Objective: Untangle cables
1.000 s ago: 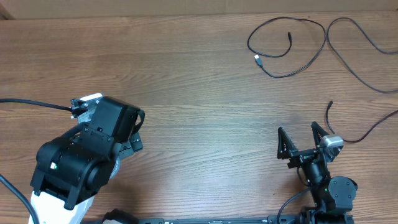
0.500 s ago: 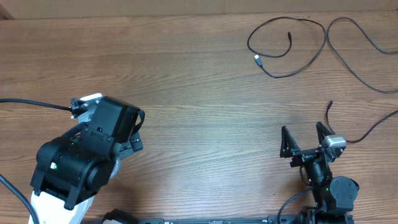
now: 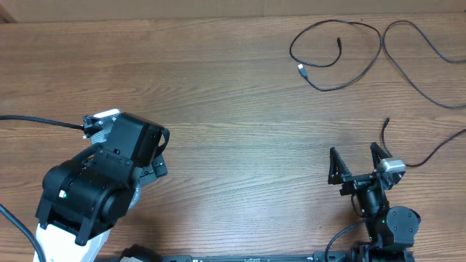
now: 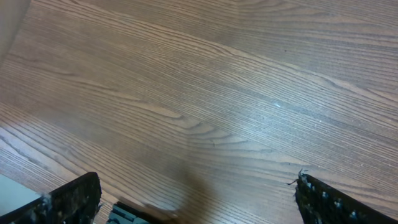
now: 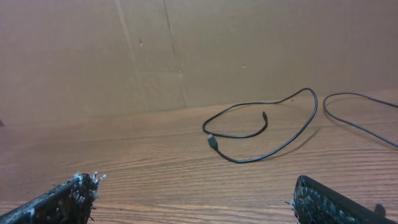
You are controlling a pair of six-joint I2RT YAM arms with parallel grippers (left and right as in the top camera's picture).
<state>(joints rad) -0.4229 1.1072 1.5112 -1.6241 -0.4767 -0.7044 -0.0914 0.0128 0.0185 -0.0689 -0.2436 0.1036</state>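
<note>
Brown wood-grain table is stretching out under us, and our two arms are sitting at its near edge. We are keeping the left gripper released, its dark fingers spread wide with only bare wood showing between them. We are holding the right gripper released too, with both black fingers standing far apart and nothing between them.

Just past that gripper's right finger, a thin black near cable is lying on the table. Its free end is pointing away from us and the rest is running off the right edge. We cannot tell whether it is touching the finger.

Farther out, well apart from both grippers, a looped cable is lying in an open curl at the far right. Its silver plug is resting on the wood on the loop's left side. Just beside it, a third strand is bending round and trailing off the right edge. Behind everything, a cardboard wall is standing along the far edge.
</note>
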